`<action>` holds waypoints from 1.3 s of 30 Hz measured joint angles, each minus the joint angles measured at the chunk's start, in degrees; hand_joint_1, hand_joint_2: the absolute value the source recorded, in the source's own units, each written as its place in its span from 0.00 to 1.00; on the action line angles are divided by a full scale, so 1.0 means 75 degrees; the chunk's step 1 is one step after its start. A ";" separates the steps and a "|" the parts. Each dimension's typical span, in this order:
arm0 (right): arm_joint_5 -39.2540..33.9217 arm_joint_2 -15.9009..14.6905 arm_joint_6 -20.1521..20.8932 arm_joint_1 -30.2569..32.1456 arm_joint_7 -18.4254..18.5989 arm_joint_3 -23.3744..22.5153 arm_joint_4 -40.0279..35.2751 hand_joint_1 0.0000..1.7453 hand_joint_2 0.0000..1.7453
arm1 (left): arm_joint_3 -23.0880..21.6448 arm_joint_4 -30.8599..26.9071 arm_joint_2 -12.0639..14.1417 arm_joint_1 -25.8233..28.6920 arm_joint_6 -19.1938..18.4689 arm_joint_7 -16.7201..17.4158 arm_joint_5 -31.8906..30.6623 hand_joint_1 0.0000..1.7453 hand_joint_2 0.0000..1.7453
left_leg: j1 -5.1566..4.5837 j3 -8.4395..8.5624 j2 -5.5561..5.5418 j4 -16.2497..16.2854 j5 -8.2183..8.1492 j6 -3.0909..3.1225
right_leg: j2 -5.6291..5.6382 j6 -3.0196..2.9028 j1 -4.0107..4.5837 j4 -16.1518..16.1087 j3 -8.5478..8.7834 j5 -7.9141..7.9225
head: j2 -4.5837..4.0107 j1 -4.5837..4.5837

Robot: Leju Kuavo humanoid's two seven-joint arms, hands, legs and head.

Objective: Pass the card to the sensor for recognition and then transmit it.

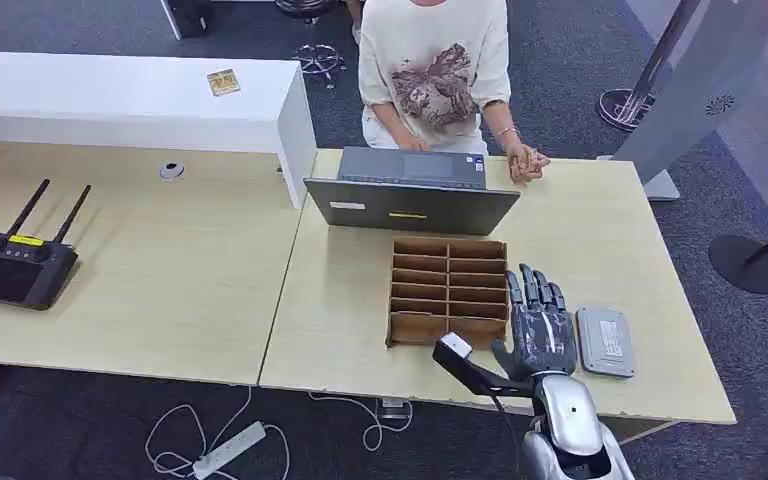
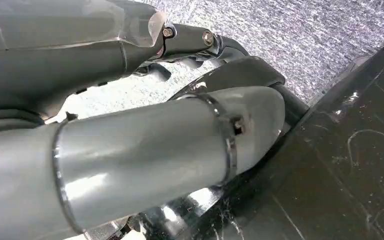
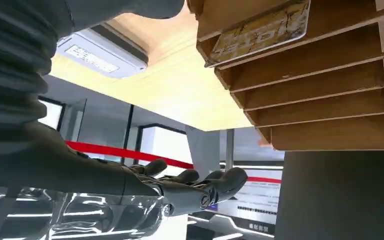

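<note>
Pale wooden worktop [image 1: 210,270] over grey carpet; right robot hand [image 1: 538,322] flat, fingers spread, empty, lower right between divider box [image 1: 449,290] and sensor [image 1: 604,341]; card [image 3: 262,30] inside box, partly hidden; left robot hand [image 2: 130,150] unclear

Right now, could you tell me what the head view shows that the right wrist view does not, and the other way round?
The head view alone shows the person seated at the laptop behind the wooden divider box, and the black remote controller on the neighbouring table.

The right wrist view alone shows a yellowish card standing in one slot of the box.

Both show the right hand, fingers extended and holding nothing, the box beside it, and the grey sensor flat on the table.
</note>
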 joint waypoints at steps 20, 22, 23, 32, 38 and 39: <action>-0.0073 -0.0041 0.0047 -0.0187 -0.0061 0.0187 0.0397 0.22 1.00 | 0.0000 0.0000 0.0003 -0.0004 -0.0044 0.0000 -0.0058 0.00 0.00 | 0.0000 0.0000 -0.0001 0.0000 0.0000 0.0000 | -0.0003 0.0000 0.0000 0.0000 0.0000 0.0000 | 0.0000 0.0003; -0.0096 -0.0050 0.0041 -0.0196 -0.0070 0.0245 0.0464 0.22 1.00 | 0.0000 0.0000 0.0003 -0.0004 -0.0052 0.0000 -0.0061 0.00 0.00 | 0.0000 0.0000 -0.0001 0.0000 0.0000 0.0000 | -0.0001 0.0000 0.0000 0.0000 0.0000 0.0000 | 0.0000 0.0000; -0.0117 -0.0058 0.0041 -0.0203 -0.0073 0.0280 0.0499 0.22 1.00 | 0.0000 0.0000 0.0003 -0.0006 -0.0055 -0.0003 -0.0064 0.00 0.00 | 0.0000 0.0000 0.0000 0.0000 0.0000 0.0000 | 0.0001 0.0000 0.0000 0.0001 0.0000 0.0000 | 0.0000 0.0000; -0.0169 -0.0105 -0.0026 -0.0211 -0.0140 0.0434 0.0729 0.27 1.00 | 0.0000 0.0000 0.0003 -0.0008 -0.0061 -0.0035 -0.0082 0.00 0.00 | 0.0000 -0.0001 0.0000 0.0000 0.0000 0.0000 | 0.0000 0.0000 0.0000 0.0000 0.0000 0.0000 | 0.0000 0.0000; -0.0230 -0.0166 -0.0076 -0.0207 -0.0137 0.0452 0.0816 0.30 1.00 | 0.0000 0.0000 0.0006 -0.0009 -0.0061 -0.0053 -0.0102 0.00 0.00 | 0.0000 0.0000 0.0000 0.0000 0.0000 0.0000 | 0.0000 0.0000 0.0000 0.0000 -0.0001 0.0000 | 0.0000 0.0003; -0.0233 -0.0178 -0.0081 -0.0207 -0.0137 0.0452 0.0822 0.30 1.00 | 0.0000 0.0000 0.0006 -0.0009 -0.0061 -0.0052 -0.0102 0.00 0.00 | 0.0000 0.0000 0.0000 0.0000 0.0000 0.0000 | 0.0000 0.0000 0.0000 0.0000 -0.0001 0.0000 | 0.0000 0.0000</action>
